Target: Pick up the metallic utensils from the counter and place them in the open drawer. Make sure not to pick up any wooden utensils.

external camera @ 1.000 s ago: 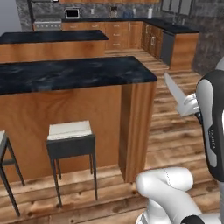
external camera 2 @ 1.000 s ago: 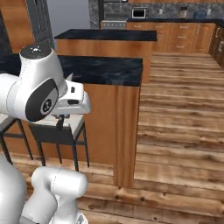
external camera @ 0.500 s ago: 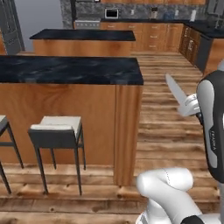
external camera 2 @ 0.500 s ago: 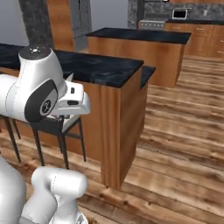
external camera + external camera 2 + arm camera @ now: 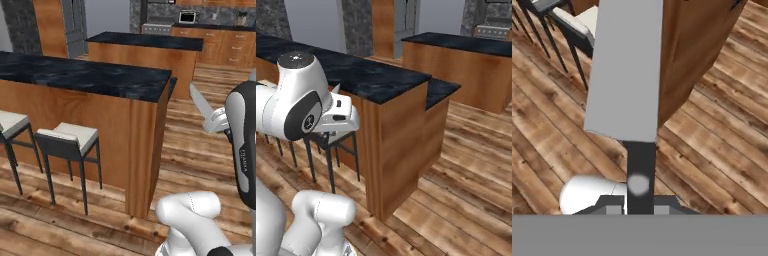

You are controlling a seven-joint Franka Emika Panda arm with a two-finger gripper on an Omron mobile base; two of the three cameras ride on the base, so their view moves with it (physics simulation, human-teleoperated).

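Hand view shows the gripper (image 5: pixel 640 206) clamped narrowly on the knife (image 5: pixel 626 75), blade pointing to twelve o'clock over the floor (image 5: pixel 712 150); carrying step, next finding the drawer.

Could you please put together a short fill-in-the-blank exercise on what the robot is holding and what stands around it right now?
1. The gripper is shut on a ____ with a silver blade and dark handle.
2. The counter has a top of ____ marble.
3. Beside the counter stand stools with pale ____.
4. The floor is made of ____ planks.

Missing words: knife; black; seats; wooden
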